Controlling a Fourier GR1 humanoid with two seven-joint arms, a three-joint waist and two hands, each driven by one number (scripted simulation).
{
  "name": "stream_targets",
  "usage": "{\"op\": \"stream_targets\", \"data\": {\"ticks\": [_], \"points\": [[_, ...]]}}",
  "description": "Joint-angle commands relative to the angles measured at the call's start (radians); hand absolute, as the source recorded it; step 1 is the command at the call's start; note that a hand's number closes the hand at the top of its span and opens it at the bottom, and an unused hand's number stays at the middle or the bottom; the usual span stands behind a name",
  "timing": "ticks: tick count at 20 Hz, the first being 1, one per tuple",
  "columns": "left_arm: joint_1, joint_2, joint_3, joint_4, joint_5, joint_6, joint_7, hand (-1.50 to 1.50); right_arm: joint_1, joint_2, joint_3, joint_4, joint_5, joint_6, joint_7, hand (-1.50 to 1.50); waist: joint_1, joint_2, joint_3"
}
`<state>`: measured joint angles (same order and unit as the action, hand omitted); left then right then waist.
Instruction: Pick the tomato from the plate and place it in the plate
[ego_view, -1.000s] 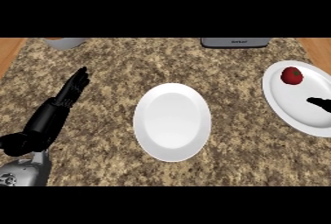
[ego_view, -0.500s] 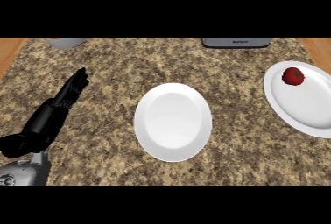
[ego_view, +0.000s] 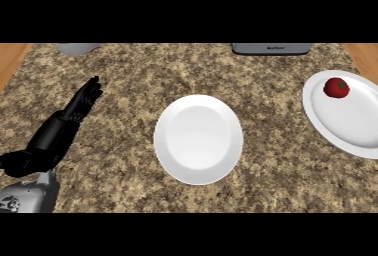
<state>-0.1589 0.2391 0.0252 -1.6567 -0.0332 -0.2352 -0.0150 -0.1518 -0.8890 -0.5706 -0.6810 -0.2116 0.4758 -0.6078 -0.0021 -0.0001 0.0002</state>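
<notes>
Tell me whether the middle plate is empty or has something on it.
Empty. The middle plate shows only bare white surface; the tomato sits on the right plate.

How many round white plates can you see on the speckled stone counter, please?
2: one round white plate bare at the counter's middle, and another round white plate at the right edge, partly cut off, carrying the red tomato. None seem hidden.

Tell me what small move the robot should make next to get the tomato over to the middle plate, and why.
Probably bring the right hand, not in view now, in over the tomato. It sits untouched at the far end of the right plate, the middle plate has nothing on it, and the left hand rests open far away at the view's left.
</notes>
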Motion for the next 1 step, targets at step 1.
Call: {"op": "stream_targets", "data": {"ticks": [1], "points": [[-0.048,-0.004,0.031,0.083,-0.014,0.002,-0.047,0.0,0.043,-0.029,-0.004,0.017,0.003,0.084,-0.046,-1.5,-0.002,0.001,0.0]]}}
